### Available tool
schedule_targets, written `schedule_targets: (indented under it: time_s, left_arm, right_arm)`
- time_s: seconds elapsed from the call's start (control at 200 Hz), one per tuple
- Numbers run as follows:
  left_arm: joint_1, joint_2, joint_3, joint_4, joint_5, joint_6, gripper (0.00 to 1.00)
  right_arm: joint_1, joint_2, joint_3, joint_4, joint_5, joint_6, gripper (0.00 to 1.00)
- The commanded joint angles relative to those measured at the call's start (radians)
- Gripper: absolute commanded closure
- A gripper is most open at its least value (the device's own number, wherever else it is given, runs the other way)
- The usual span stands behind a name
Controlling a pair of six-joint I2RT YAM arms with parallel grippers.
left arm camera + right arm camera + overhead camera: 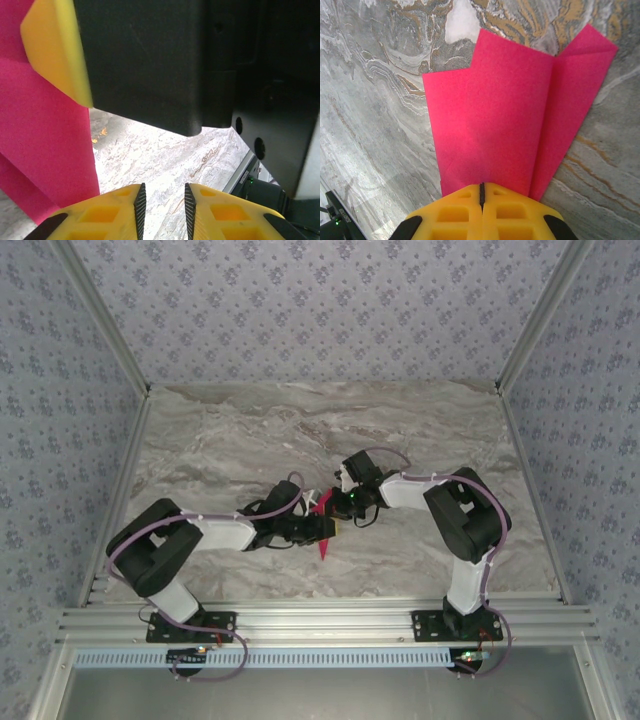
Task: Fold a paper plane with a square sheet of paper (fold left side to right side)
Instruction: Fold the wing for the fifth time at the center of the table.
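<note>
The left gripper (pixel 162 200) has its jaws narrowly parted with nothing between them, and the magenta paper plane (pixel 45 140) lies just off at its 9 o'clock, near the middle of the counter (pixel 250 440). The right gripper (pixel 481 192) is clamped tight on the plane's folded body, with the wings fanning toward 12 o'clock in its wrist view. To crease left over right cleanly, the left gripper would likely need to catch the free left flap near its edge and carry it across while the right pins the spine, so the thin paper doesn't twist.
</note>
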Motion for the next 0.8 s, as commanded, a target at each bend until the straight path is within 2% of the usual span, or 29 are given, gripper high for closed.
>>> schedule_targets:
  time_s: [0.0,0.799]
  left_arm:
    - [-0.004,0.019,0.004,0.010,-0.011,-0.005,0.72]
    - [-0.009,0.074,-0.044,-0.001,-0.047,-0.004,0.77]
  right_arm:
    - [0.002,0.050,-0.029,-0.135,0.088,-0.021,0.95]
    - [0.002,0.055,-0.012,-0.145,0.083,-0.024,0.96]
